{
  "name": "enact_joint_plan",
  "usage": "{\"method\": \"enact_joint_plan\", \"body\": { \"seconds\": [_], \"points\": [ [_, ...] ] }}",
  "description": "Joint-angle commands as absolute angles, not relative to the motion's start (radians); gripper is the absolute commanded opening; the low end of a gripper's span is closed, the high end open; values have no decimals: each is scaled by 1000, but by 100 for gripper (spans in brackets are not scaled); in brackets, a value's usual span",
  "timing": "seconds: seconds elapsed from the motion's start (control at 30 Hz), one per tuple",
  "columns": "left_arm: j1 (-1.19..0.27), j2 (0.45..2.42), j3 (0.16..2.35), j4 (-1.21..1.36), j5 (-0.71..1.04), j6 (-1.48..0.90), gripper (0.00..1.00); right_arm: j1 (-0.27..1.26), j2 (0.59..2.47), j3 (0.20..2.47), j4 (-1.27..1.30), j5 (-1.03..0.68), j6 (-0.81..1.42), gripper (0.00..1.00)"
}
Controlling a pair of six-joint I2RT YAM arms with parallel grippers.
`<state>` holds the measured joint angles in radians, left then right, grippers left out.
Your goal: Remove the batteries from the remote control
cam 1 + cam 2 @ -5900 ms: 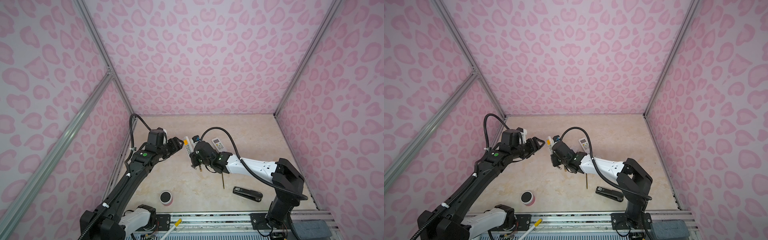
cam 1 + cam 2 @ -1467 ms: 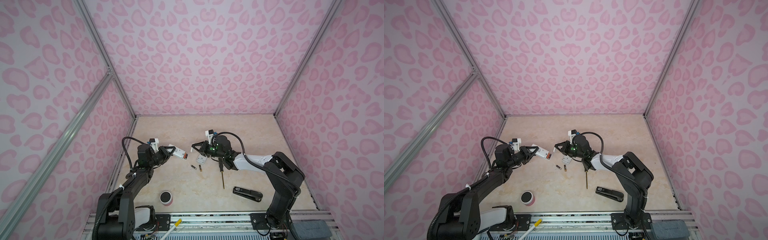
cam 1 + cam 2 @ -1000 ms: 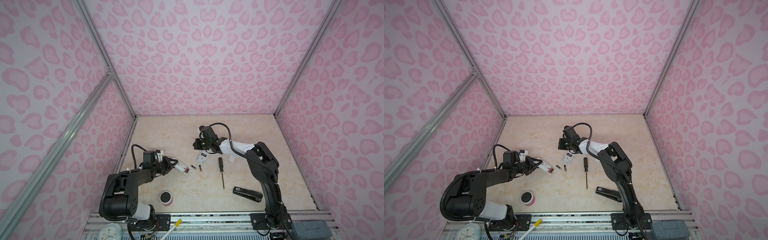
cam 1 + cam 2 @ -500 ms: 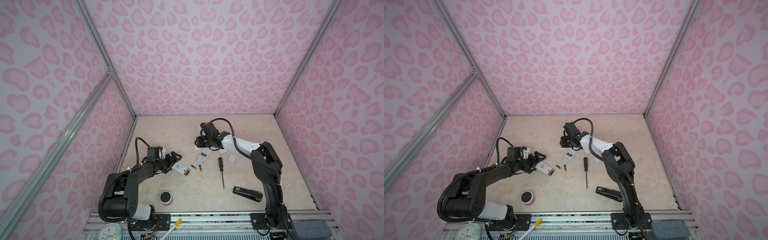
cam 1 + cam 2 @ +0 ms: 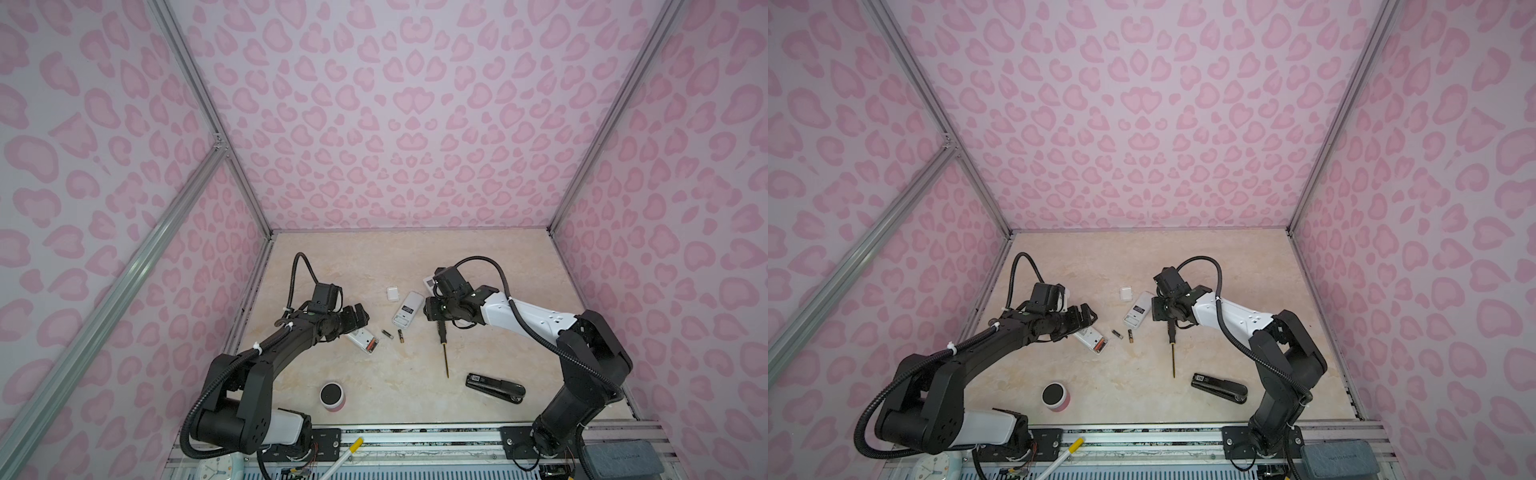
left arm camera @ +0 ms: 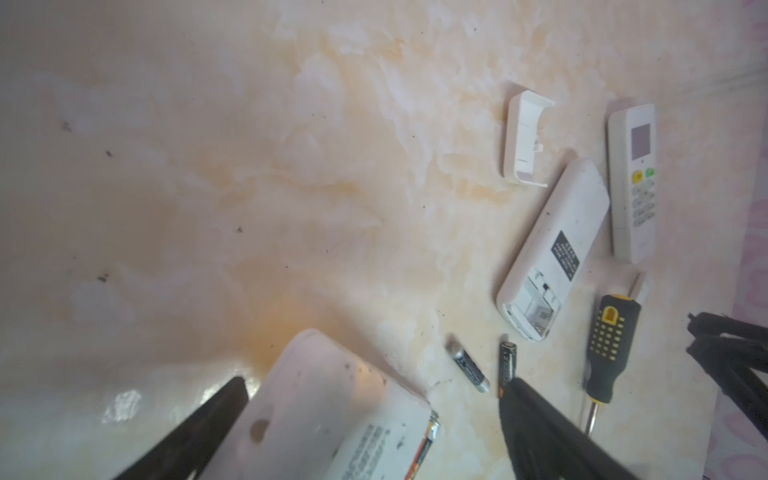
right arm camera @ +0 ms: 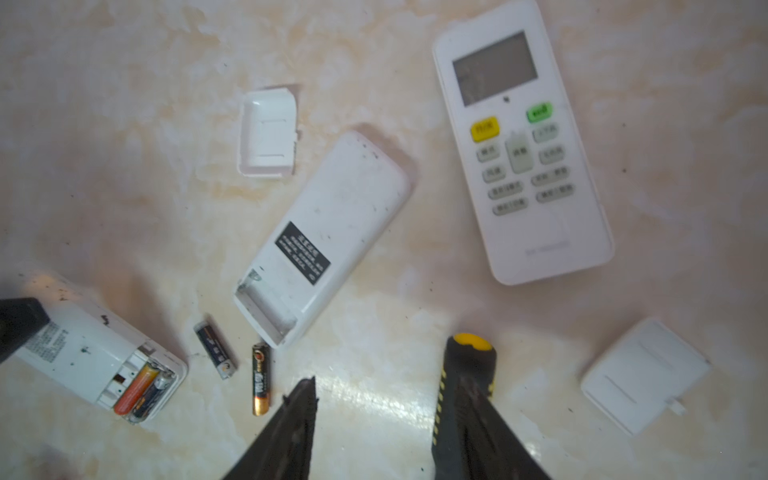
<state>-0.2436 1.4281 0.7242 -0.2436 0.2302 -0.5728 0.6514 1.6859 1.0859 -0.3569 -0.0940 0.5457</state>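
Observation:
A white remote control (image 7: 83,353) lies face down with two batteries (image 7: 141,388) still in its uncovered compartment. My left gripper (image 6: 376,386) is open, one finger on each side of that remote (image 5: 362,338). Two loose batteries (image 7: 215,351) (image 7: 261,379) lie on the table between it and a second face-down remote (image 7: 332,228), whose compartment is empty. My right gripper (image 7: 378,386) is open over bare table, one finger above the screwdriver (image 7: 469,357) handle. In both top views it (image 5: 432,309) hovers beside the empty remote (image 5: 1139,313).
A third remote (image 7: 523,166) lies face up behind the empty one. Two white battery covers (image 7: 268,133) (image 7: 644,374) lie loose. A black stapler (image 5: 494,387) and a pink cup (image 5: 331,395) sit near the front edge. Pink patterned walls enclose the table (image 5: 415,257).
My left gripper has opened and let go of the loaded remote, which now lies on the table. My right gripper has opened and drawn back from the empty remote to over the screwdriver handle.

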Motion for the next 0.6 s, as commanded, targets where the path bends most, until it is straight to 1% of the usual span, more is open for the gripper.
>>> {"method": "enact_joint_plan", "body": {
  "seconds": [0.0, 0.07, 0.1, 0.2, 0.27, 0.37, 0.47, 0.53, 0.57],
  "points": [
    [-264, 1451, 767, -328, 100, -500, 97, 653, 1682, 1047, -340, -82, 594, 55],
    [-298, 1456, 810, -425, -85, -465, 97, 652, 1682, 1031, -340, -80, 606, 56],
    [-307, 1463, 834, -472, -150, -452, 97, 652, 1683, 1023, -337, -80, 610, 56],
    [-330, 1459, 864, -522, -228, -423, 97, 654, 1699, 1019, -339, -78, 612, 56],
    [-339, 1453, 868, -512, -198, -413, 97, 657, 1717, 1024, -347, -70, 609, 56],
    [-332, 1463, 834, -410, 7, -425, 97, 668, 1742, 1027, -352, -58, 608, 56],
    [-331, 1479, 809, -323, 129, -481, 97, 678, 1769, 1030, -344, -52, 610, 53],
    [-331, 1463, 796, -289, 136, -502, 97, 682, 1782, 1029, -340, -53, 614, 50],
    [-335, 1455, 805, -311, 85, -489, 97, 684, 1788, 1028, -337, -53, 615, 47]
  ]
}}
